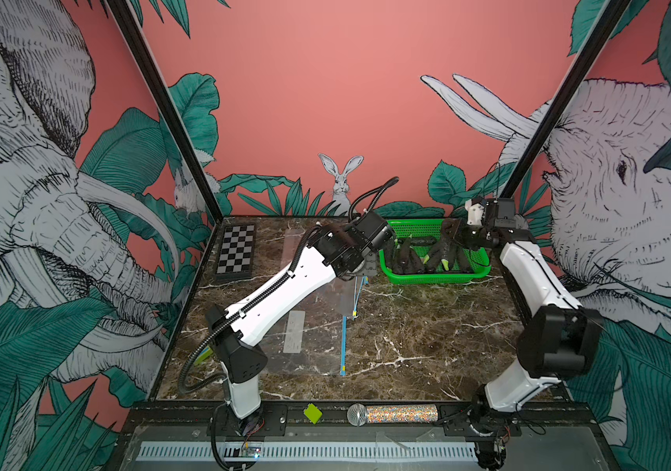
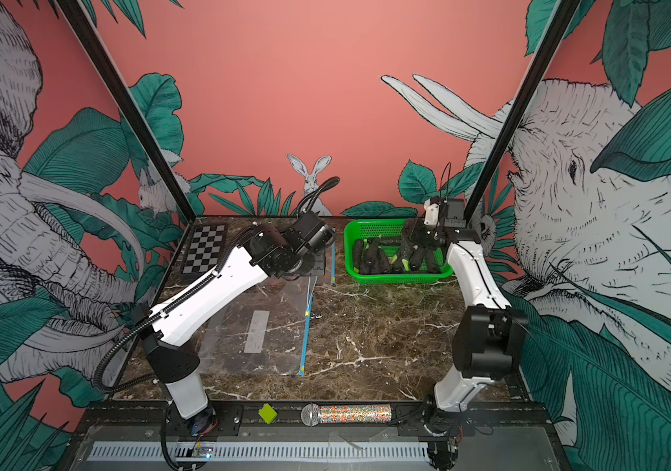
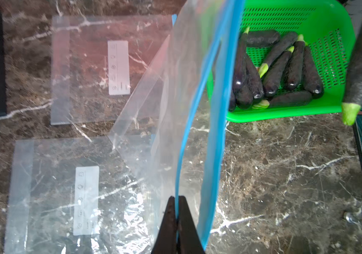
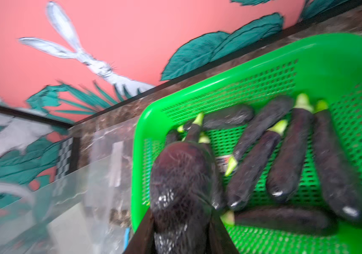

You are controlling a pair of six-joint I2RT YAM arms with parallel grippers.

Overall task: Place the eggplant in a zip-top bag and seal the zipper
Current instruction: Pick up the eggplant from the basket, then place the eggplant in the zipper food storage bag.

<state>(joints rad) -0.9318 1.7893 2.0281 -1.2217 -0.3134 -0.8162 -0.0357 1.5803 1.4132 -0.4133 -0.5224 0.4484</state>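
Right hand [image 4: 181, 228] is closed around one eggplant [image 4: 180, 182] and holds it over the green basket [image 4: 252, 63], where other eggplants [image 4: 290, 154] lie. Left hand [image 3: 176, 222] pinches the blue zipper edge of a zip-top bag [image 3: 175, 88], held up over the surface [image 3: 285, 176] near the basket; two more bags [image 3: 87, 66] lie flat there.

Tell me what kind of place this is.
Probably a robot test booth: left arm and right arm reaching over a marble-look tabletop, jungle-mural walls enclosing it, a checkerboard at the back.
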